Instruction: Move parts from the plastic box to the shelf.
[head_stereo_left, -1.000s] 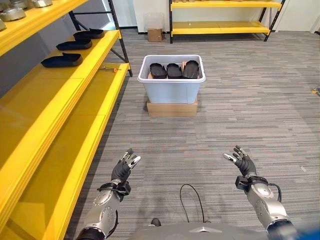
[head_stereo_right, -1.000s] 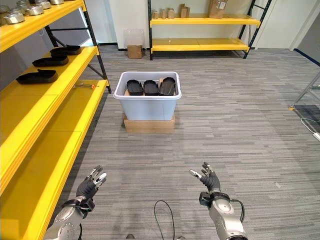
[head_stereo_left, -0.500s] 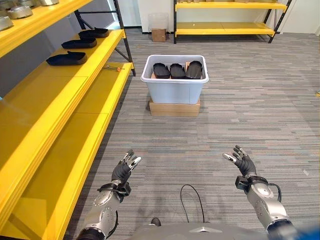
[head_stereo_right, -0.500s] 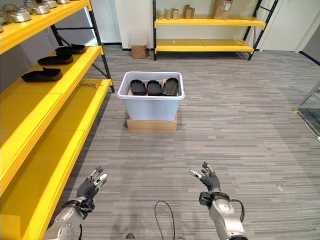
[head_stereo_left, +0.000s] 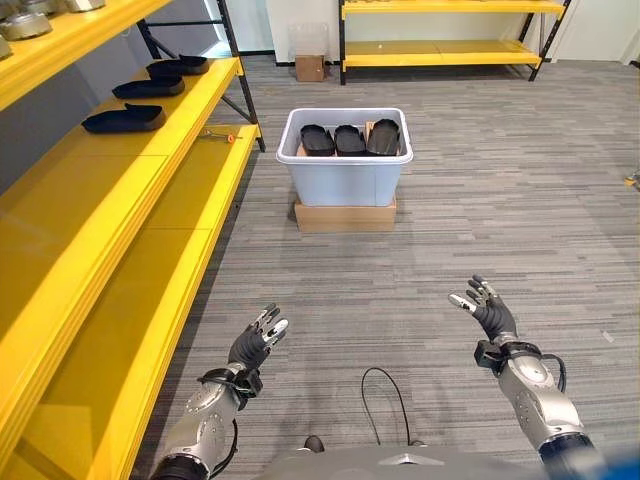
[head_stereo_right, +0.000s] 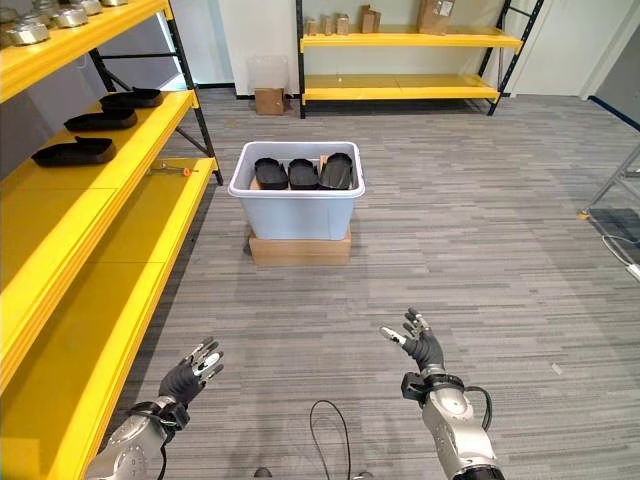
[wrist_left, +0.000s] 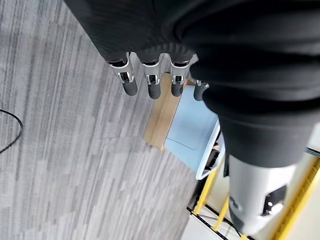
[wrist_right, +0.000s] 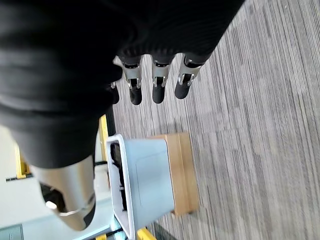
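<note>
While both your hands hang empty above the carpet, left hand (head_stereo_left: 256, 343) and right hand (head_stereo_left: 487, 310) with fingers relaxed apart, the plastic box (head_stereo_left: 345, 172) sits ahead on a cardboard base (head_stereo_left: 344, 216), holding what look like three black parts (head_stereo_left: 348, 139). More black parts (head_stereo_left: 124, 119) lie on the yellow shelf (head_stereo_left: 150, 180). No legible writing.

My two head eyes look down and forward from standing height, sharing the box (head_stereo_left: 344, 157), the shelf (head_stereo_left: 150, 170) and the floor (head_stereo_right: 480, 260). Each wrist camera looks along its own robot hand from very close, toward that same box (wrist_left: 192, 132), which is still distant.
</note>
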